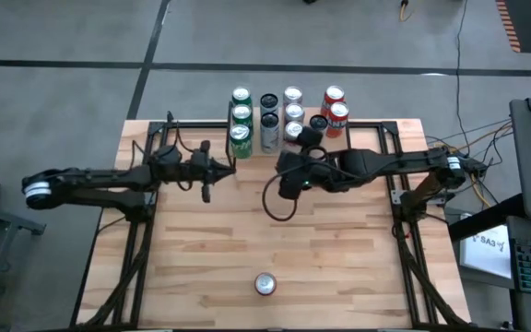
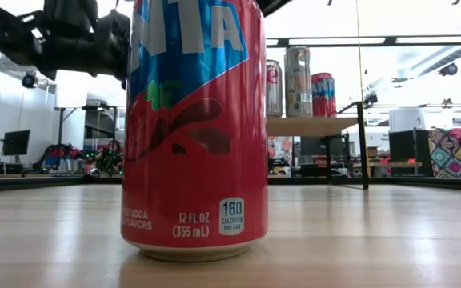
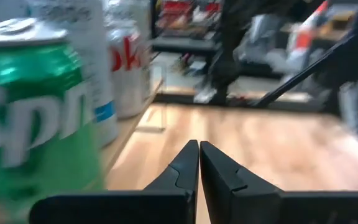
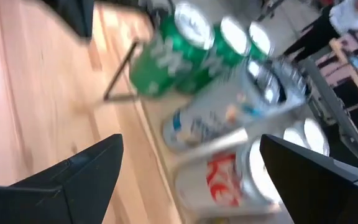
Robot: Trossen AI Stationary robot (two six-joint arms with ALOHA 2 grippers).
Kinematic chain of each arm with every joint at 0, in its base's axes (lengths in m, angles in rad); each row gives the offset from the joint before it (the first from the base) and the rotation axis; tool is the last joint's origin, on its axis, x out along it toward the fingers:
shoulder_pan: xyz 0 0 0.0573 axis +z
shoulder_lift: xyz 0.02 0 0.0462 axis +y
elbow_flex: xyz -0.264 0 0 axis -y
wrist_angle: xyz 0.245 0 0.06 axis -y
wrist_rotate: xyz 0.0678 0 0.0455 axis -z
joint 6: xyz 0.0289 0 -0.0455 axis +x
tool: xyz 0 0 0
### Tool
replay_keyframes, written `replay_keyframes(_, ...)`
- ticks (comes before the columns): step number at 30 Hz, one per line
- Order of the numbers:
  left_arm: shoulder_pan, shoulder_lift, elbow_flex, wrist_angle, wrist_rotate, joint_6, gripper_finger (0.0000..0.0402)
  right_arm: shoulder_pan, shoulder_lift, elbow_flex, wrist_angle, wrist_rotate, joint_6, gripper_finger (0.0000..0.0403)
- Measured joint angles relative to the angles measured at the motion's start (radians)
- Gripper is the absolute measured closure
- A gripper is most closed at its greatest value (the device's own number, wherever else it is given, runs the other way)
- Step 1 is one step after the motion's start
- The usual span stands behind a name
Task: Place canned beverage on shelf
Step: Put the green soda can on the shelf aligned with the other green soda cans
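Can (image 1: 265, 284) stands well away from the wide-open, empty right gripper (image 1: 289, 182); the grasp should centre it between the fingers.

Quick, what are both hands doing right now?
Left hand: closed, empty, beside the green can.
Right hand: open, empty, by the shelf.
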State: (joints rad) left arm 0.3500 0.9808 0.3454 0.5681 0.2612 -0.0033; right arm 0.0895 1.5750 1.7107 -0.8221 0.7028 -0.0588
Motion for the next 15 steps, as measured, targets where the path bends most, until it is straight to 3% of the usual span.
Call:
replay_keyframes(8,0.001,-0.082,0.121,-0.492,-0.19,0.226,0.0402,0.0,-0.004,-0.024,-0.159,-0.015,0.021,0.0035)
replay_keyframes(15,0.007,-0.035,0.21,-0.562,-0.303,0.342,0.0402,0.0,-0.024,-0.057,-0.194,-0.128,0.033,0.0035)
